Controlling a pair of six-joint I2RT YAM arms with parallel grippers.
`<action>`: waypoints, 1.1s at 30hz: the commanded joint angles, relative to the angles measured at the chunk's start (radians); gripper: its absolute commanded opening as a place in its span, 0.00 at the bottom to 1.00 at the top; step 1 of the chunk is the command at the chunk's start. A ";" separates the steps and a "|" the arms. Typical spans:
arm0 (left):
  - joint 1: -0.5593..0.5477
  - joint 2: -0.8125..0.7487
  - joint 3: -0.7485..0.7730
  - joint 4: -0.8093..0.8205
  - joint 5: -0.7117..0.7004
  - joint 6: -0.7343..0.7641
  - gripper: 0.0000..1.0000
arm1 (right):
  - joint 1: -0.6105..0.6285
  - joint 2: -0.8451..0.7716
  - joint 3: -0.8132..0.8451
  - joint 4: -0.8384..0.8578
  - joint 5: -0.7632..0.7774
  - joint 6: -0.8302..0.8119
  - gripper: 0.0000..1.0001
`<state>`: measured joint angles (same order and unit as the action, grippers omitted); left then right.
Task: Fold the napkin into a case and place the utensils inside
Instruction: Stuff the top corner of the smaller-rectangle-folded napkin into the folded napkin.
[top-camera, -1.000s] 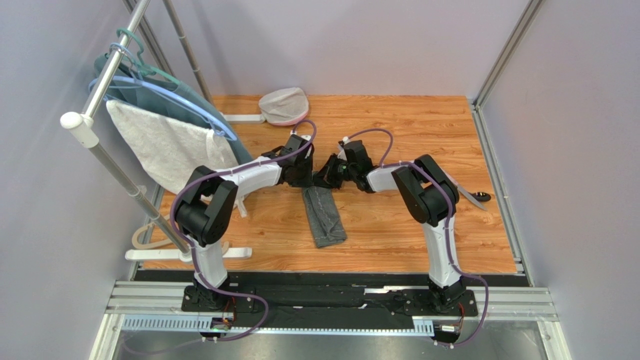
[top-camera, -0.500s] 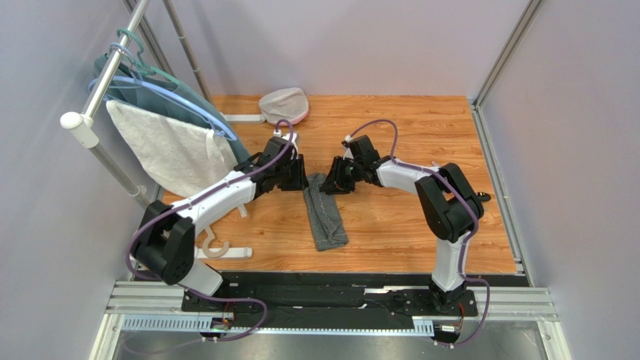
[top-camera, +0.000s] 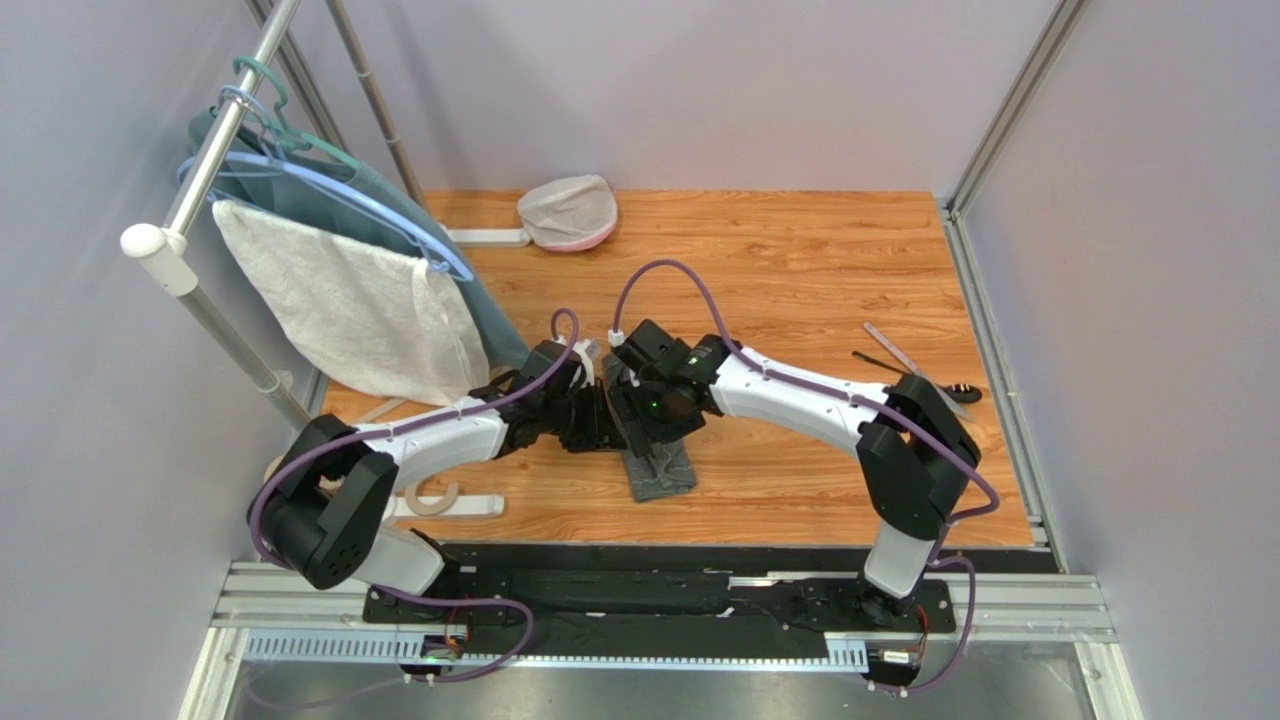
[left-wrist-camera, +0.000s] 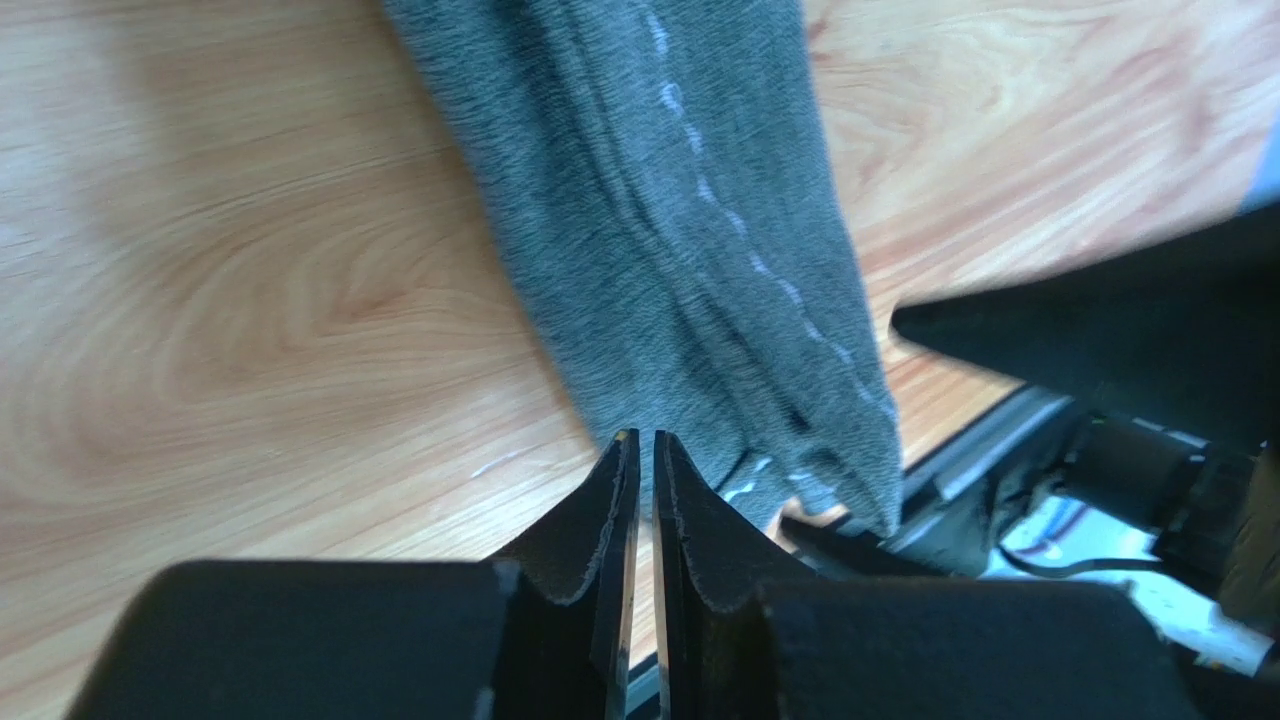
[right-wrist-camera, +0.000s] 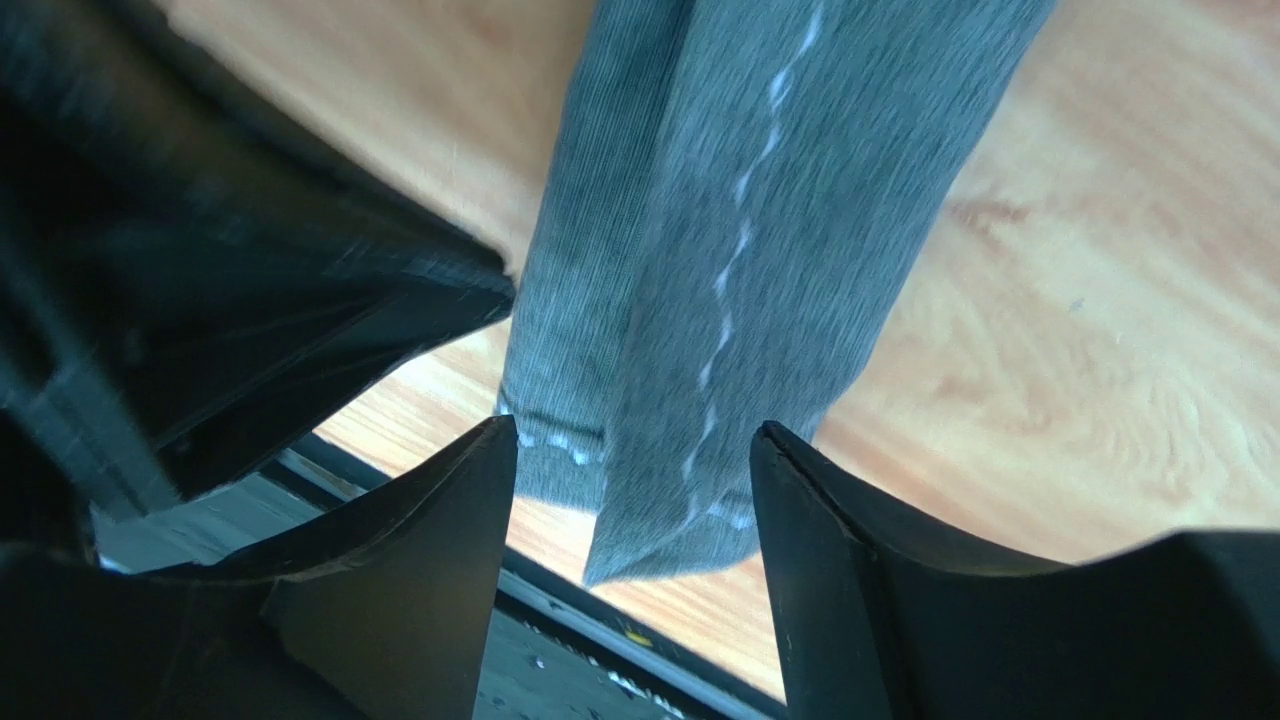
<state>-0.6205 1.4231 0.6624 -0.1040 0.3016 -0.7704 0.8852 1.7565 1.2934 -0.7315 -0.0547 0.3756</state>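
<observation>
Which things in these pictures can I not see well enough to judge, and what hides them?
- Top view: most of the napkin lies hidden under the arms.
- Top view: the utensils are too small to tell their kind.
- Left wrist view: the almost-closed left gripper covers its contact with the napkin's edge, so a grip is unclear.
- Right wrist view: blur hides any opening in the fold.

The work surface is a wooden table (top-camera: 781, 255) enclosed by grey walls (top-camera: 676, 90). A metal rail (top-camera: 226, 135) slants along the left side. A blue hanger (top-camera: 445, 258) and a green hanger (top-camera: 268, 93) hook over it. A white towel (top-camera: 353, 308) hangs there, with a teal garment (top-camera: 484, 308) behind it. A pale cap (top-camera: 568, 210) with a pink rim lies at the far edge. A beige hanger (top-camera: 425, 495) lies flat at the near left, beside a white bar (top-camera: 469, 506).
</observation>
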 joint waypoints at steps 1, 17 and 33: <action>-0.001 0.036 -0.021 0.158 0.053 -0.081 0.13 | 0.066 0.027 0.069 -0.120 0.251 -0.026 0.59; -0.001 0.145 -0.113 0.326 0.070 -0.178 0.11 | 0.167 0.135 0.076 -0.141 0.342 0.031 0.57; -0.007 0.110 -0.150 0.388 0.113 -0.208 0.11 | 0.173 0.087 0.141 -0.223 0.378 0.085 0.00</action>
<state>-0.6205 1.5692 0.5289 0.2543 0.3840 -0.9684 1.0492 1.9011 1.3911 -0.9352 0.3058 0.4374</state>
